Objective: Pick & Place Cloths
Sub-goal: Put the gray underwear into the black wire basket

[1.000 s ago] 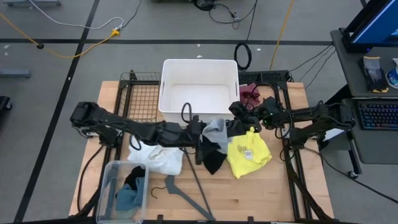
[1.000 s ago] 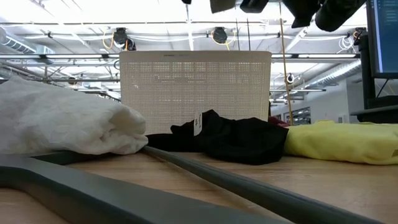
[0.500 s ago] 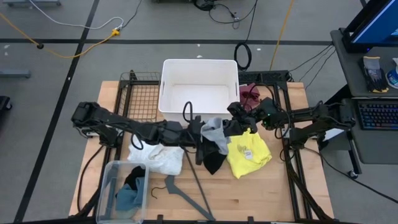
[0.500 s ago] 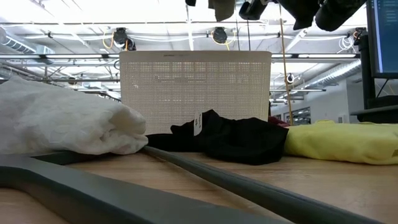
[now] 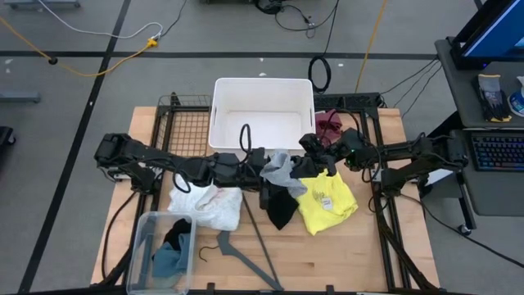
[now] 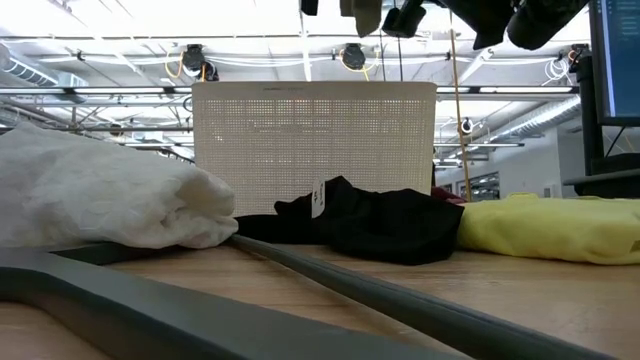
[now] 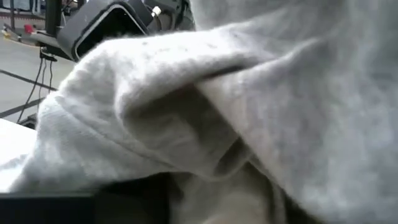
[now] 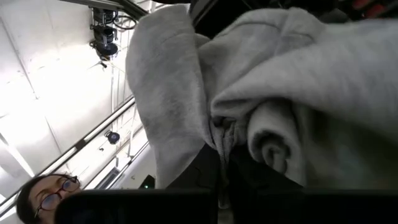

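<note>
A grey cloth (image 5: 278, 168) hangs in a bunch above the table's middle, just in front of the white bin (image 5: 264, 90). It fills the left wrist view (image 7: 249, 112). My right gripper (image 5: 309, 166) is shut on it from the right. My left gripper (image 5: 260, 166) reaches in level from the left, right at the cloth's left side. On the table lie a white cloth (image 5: 209, 205), a black cloth (image 5: 280, 210), a yellow cloth (image 5: 327, 203) with a small tag, and a maroon cloth (image 5: 330, 124). My right gripper pinches a gathered fold of the grey cloth (image 8: 227, 140) between its two fingers, several layers bunched together. It comes at the cloth from the table's right, nearly level. The cloth is lifted clear of the table, and its loose end (image 6: 362, 15) hangs slack below.
A clear bin (image 5: 164, 246) at the near left holds a teal cloth and a black one. A grey clothes hanger (image 5: 250, 246) lies along the near middle. A black wire rack (image 5: 184, 123) stands left of the white bin. A person shows in the right wrist view.
The grey cloth has shifted a little toward my left gripper and the white bin, and its loose end hangs slightly lower. My left gripper has rolled a bit at the cloth's left side. My right gripper stays shut on the cloth.
</note>
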`<state>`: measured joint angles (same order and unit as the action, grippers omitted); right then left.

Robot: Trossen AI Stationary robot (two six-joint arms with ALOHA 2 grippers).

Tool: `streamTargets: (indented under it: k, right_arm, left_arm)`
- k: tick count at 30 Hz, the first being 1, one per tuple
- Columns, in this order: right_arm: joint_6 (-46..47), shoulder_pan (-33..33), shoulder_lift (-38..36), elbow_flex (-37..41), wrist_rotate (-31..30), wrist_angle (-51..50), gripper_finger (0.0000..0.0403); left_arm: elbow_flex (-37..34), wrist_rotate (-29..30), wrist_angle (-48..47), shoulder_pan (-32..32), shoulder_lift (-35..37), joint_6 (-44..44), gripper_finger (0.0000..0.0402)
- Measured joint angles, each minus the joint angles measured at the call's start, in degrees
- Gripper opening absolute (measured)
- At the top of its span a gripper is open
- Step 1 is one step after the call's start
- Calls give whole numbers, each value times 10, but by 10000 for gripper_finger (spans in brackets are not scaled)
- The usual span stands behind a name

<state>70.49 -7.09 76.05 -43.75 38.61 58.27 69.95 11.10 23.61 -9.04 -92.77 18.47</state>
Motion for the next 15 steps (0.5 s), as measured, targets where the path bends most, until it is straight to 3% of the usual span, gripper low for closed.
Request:
streamTargets:
  k: [8, 15]
  right_arm:
    - [-7, 0, -1, 0, 1, 4, 30]
    - [-5, 1, 0, 1, 8, 2, 54]
  left_arm:
    - [0, -32, -17, 6, 1, -5, 24]
    - [0, -68, -33, 7, 1, -4, 11]
